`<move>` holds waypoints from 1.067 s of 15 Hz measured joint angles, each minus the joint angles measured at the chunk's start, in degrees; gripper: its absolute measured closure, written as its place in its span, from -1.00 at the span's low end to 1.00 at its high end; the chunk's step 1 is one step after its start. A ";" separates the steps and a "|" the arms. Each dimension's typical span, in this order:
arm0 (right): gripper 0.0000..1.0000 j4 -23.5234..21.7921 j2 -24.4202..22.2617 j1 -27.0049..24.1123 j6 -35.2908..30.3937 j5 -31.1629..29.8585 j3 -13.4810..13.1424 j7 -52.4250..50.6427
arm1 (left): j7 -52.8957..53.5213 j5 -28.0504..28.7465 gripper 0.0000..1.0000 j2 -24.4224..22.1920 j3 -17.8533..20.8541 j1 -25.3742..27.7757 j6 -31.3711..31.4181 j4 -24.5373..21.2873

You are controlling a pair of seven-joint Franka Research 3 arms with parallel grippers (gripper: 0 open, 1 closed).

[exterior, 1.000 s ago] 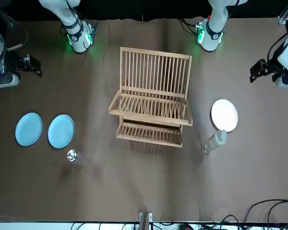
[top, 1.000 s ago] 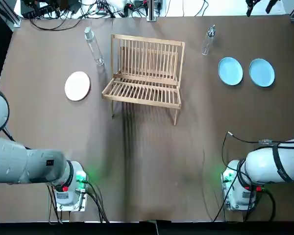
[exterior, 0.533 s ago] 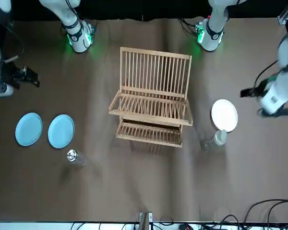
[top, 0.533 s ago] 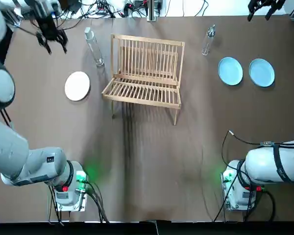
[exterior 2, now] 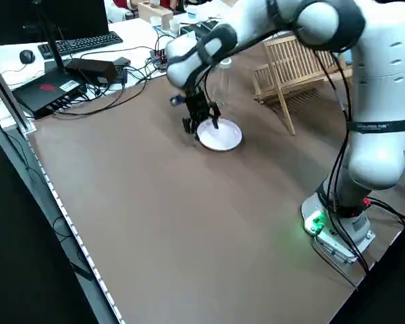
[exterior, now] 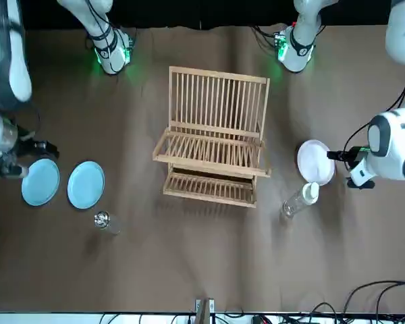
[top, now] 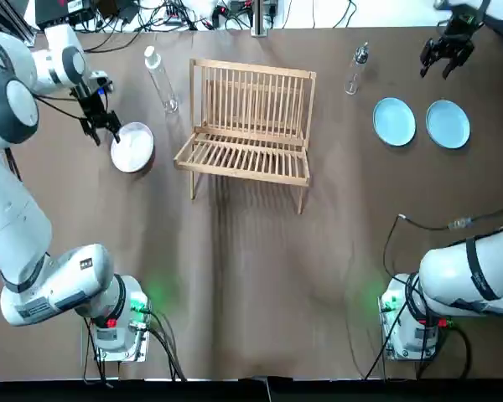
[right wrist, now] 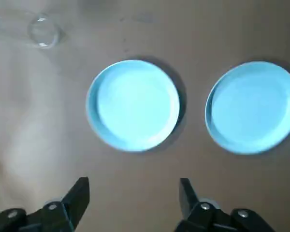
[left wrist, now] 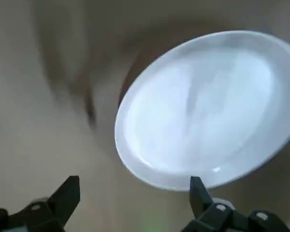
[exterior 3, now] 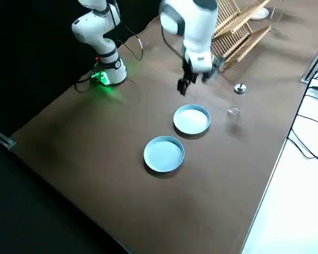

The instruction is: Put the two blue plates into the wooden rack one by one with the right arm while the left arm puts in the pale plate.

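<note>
On the table point(top: 251, 276), spread left gripper point(top: 101, 132) hangs beside pale plate point(top: 134, 149), spread right gripper point(top: 442, 60) near blue plates point(top: 394, 121).

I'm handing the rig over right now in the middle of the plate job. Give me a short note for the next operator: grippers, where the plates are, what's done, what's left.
Left gripper: open, down at the edge of the pale plate, not gripping it.
Right gripper: open, hanging by the two blue plates, touching neither.
All three plates lie flat on the table: the pale one on the robot's left of the wooden rack, the nearer blue plate and the outer blue plate on its right.
Done: nothing racked; the rack holds no plates.
Left: grasp and rack the pale plate, then both blue plates, one at a time.
</note>
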 joint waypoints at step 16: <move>-0.87 -0.10 20.72 -4.70 18.19 -1.11 0.30 -13.08 | -0.93 -0.28 0.89 5.02 -0.51 -0.62 -0.05 3.11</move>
